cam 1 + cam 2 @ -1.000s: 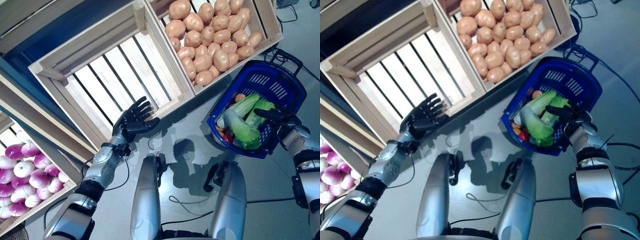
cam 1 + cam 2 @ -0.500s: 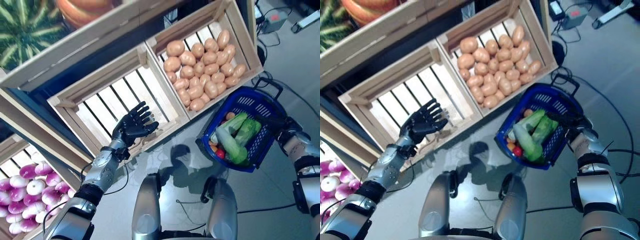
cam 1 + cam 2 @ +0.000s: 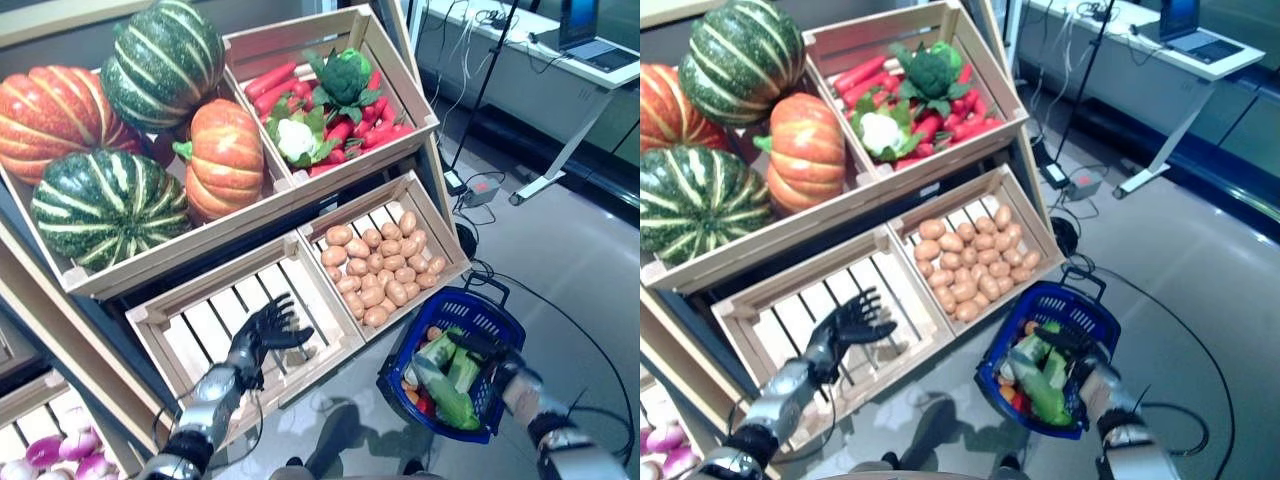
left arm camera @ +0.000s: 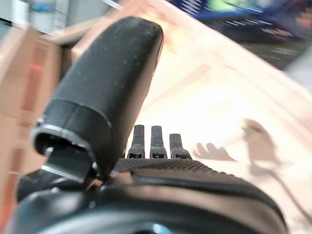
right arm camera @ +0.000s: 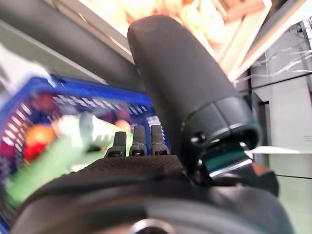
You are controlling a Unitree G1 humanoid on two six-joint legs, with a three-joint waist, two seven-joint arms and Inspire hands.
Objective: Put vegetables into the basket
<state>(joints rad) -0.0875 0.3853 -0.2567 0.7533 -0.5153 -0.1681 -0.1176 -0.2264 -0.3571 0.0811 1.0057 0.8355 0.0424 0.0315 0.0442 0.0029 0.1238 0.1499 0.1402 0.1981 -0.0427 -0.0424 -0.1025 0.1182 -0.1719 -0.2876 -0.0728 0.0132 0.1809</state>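
A blue plastic basket [image 3: 492, 312] sits low on the right, below the potato crate. It holds long green vegetables [image 3: 441, 387] and small red and orange ones. My right hand [image 3: 482, 349] reaches over the basket's near right rim, fingers straight above the greens; the right wrist view shows its thumb [image 5: 185, 87] raised and the basket [image 5: 29, 122] past it. My left hand [image 3: 262, 332] hovers open and empty, fingers spread, over the empty slatted crate [image 3: 205, 335]. In the left wrist view, mostly pale wood lies beyond the left hand [image 4: 112, 83].
A crate of potatoes [image 3: 380, 270] stands beside the empty one. Above are striped and orange pumpkins [image 3: 150, 130] and a crate of carrots, broccoli and cauliflower [image 3: 325, 100]. Purple turnips [image 3: 60, 458] show at lower left. A desk [image 3: 540, 50] and floor cables are at right.
The camera has swung up and back, so the upper shelf with pumpkins and carrots is now in view. Both hands have risen but remain over the empty crate and the basket.
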